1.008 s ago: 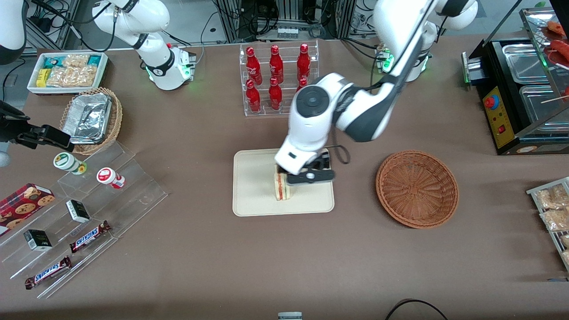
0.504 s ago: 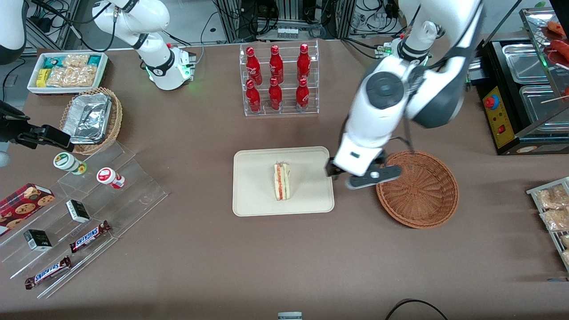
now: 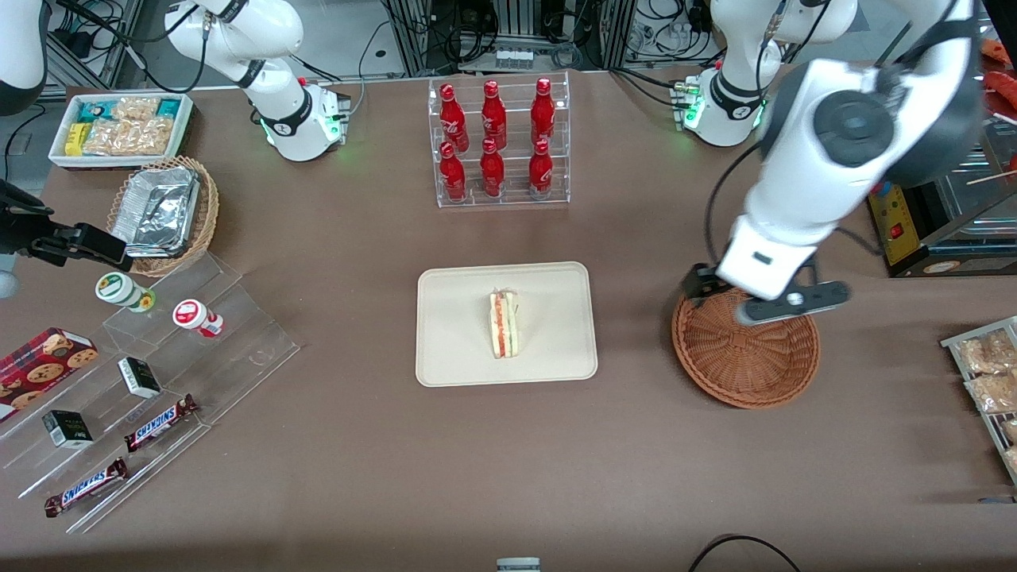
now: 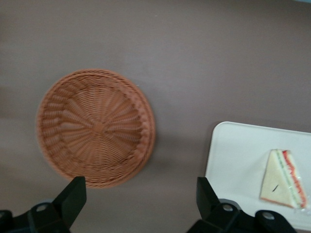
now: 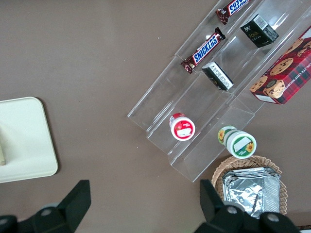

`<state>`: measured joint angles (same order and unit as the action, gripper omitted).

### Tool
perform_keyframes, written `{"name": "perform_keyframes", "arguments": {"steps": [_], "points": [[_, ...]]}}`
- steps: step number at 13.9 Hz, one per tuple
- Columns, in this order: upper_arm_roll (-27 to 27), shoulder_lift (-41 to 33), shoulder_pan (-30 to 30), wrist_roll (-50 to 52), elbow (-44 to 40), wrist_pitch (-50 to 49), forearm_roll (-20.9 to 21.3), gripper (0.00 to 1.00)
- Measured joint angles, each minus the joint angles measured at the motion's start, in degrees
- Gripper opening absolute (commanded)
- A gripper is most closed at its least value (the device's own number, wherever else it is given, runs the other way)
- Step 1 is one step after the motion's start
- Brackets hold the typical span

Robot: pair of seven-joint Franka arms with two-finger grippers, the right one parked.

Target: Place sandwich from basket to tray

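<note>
The sandwich stands on its edge in the middle of the cream tray, its red and green filling toward the front camera. The reddish-brown basket stands empty beside the tray, toward the working arm's end of the table. My left gripper hangs open and empty, high above the basket's rim that is farther from the front camera. The left wrist view shows its black fingers spread wide, the basket on one side of the picture and the tray with the sandwich on the other.
A clear rack of red bottles stands farther from the front camera than the tray. A black machine and a rack of snack packets lie at the working arm's end. A clear stepped display, a foil-filled tan basket and a white bin lie at the parked arm's end.
The gripper has left the sandwich standing on the tray, risen and swung sideways toward the working arm's end, from over the tray to above the basket. The sandwich has not moved since.
</note>
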<state>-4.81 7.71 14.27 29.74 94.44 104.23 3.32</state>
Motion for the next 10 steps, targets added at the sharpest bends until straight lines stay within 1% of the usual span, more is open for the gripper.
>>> {"name": "perform_keyframes", "arguments": {"steps": [3, 7, 10], "points": [[0.1, -3.2, -4.5, -3.8, 0.0, -3.7, -1.0, 1.00], [0.3, -7.6, -10.0, -14.3, 0.0, -9.6, -2.3, 1.00], [0.4, -9.7, -12.3, -18.2, 0.1, -12.5, -2.4, 1.00]]}}
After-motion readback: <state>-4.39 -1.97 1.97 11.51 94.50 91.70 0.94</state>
